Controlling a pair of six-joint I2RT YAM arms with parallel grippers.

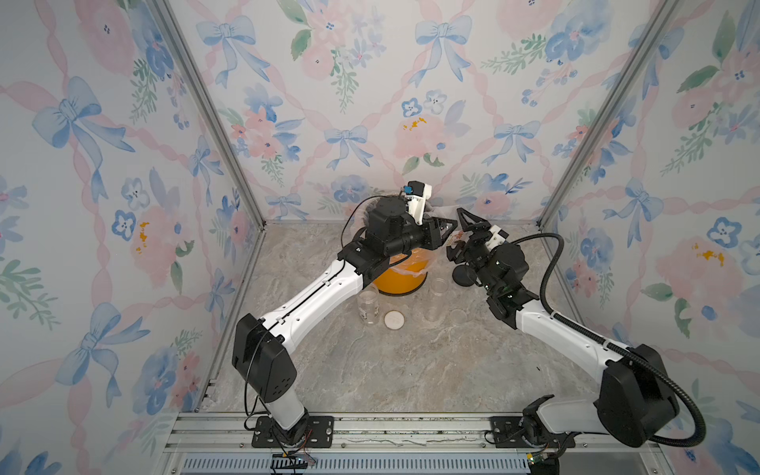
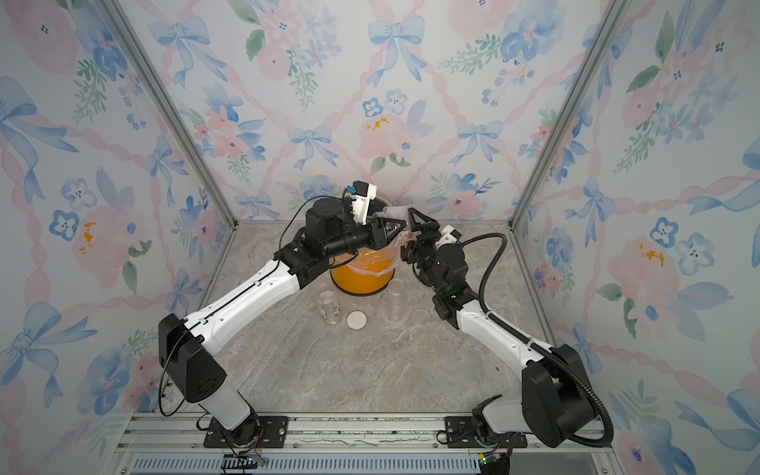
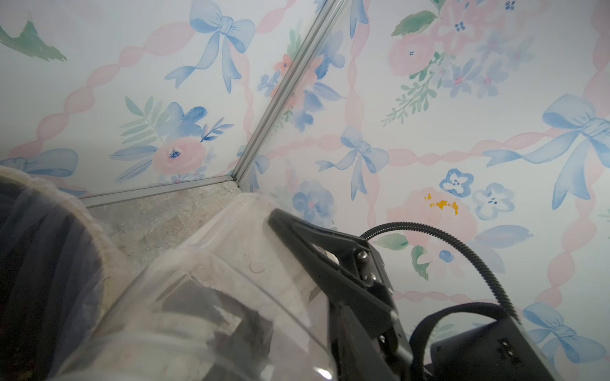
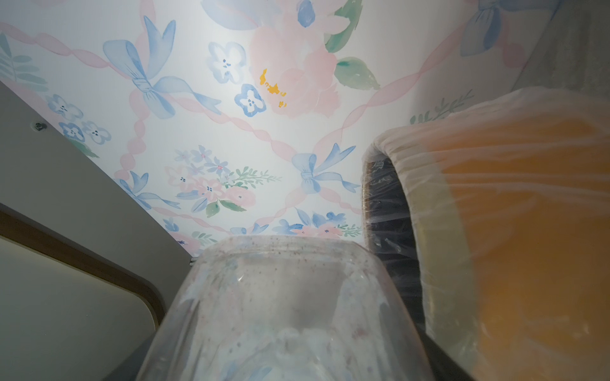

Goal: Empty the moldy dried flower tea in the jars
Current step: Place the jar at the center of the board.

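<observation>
- Gripping the squarish jar [image 4: 290, 313] between its jaws, the right gripper [image 1: 460, 235] holds it next to the rim of the orange bin [image 1: 401, 283], just right of centre in both top views.
- The left gripper [image 1: 448, 228] extends over the bin and meets the same jar. No view shows clearly whether its jaws clamp the jar or stand loose, so I cannot tell.
- The right wrist view shows the moldy dried flower tea [image 4: 264, 250]. It appears as reddish specks clinging inside the jar's clear wall, with the bin's plastic liner [image 4: 495, 148] close beside.
- Only the left wrist view shows a black finger [image 3: 330, 264] of the right gripper pressed flat against the jar's wall.
- Only the top views show the rest on the table [image 1: 411, 370]:
  - A black lid [image 1: 464, 274] lies just below the right gripper.
  - An open round jar [image 1: 369, 306] stands below the bin, with a white lid [image 1: 394, 319] beside it.
  - An open tall slim jar [image 1: 436, 298] stands to their right.
</observation>
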